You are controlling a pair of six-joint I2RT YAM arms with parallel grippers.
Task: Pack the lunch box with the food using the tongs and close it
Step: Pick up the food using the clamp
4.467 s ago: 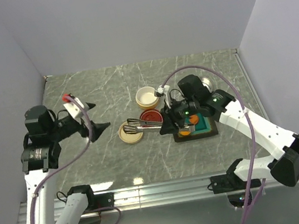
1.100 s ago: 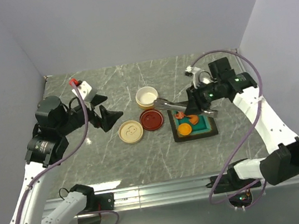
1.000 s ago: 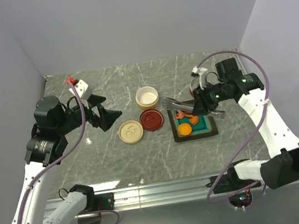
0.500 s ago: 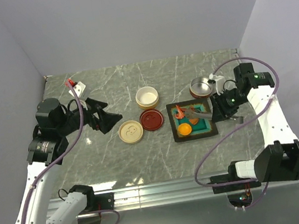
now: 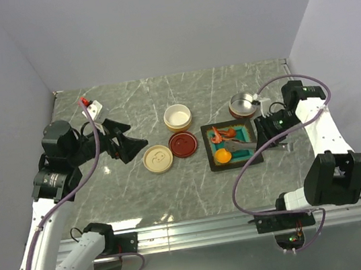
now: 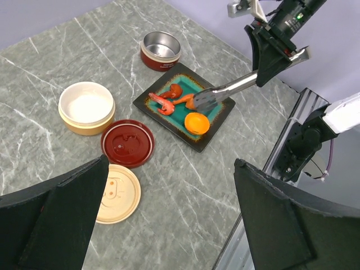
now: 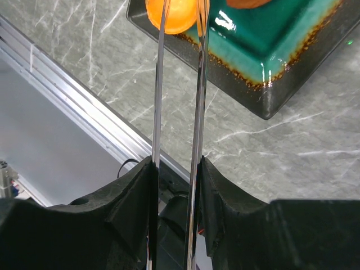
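The thin silver tongs [image 5: 239,142] are held near their middle by my right gripper [image 5: 263,135], which is shut on them. Their two arms [image 7: 198,84] stay slightly apart and reach left over the teal tray [image 5: 247,153]. The tips hover by the round orange disc [image 5: 222,157] and the curled red-orange shrimp pieces [image 5: 220,133]; I cannot tell whether they pinch anything. The lunch box parts, a cream round bowl [image 5: 178,116] and a steel-lined red bowl [image 5: 242,104], stand open. My left gripper [image 5: 127,145] hangs open above the table's left.
A dark red lid [image 5: 183,144] and a cream lid [image 5: 157,159] lie flat left of the tray. The metal rail [image 7: 84,107] along the table's near edge runs below the tongs in the right wrist view. In the left wrist view the tray [image 6: 175,115] lies centre.
My right arm has drawn back to the right with the tongs, uncovering the steel-lined bowl; the tips moved from over the cream lid to the tray's middle. The left arm barely shifted.
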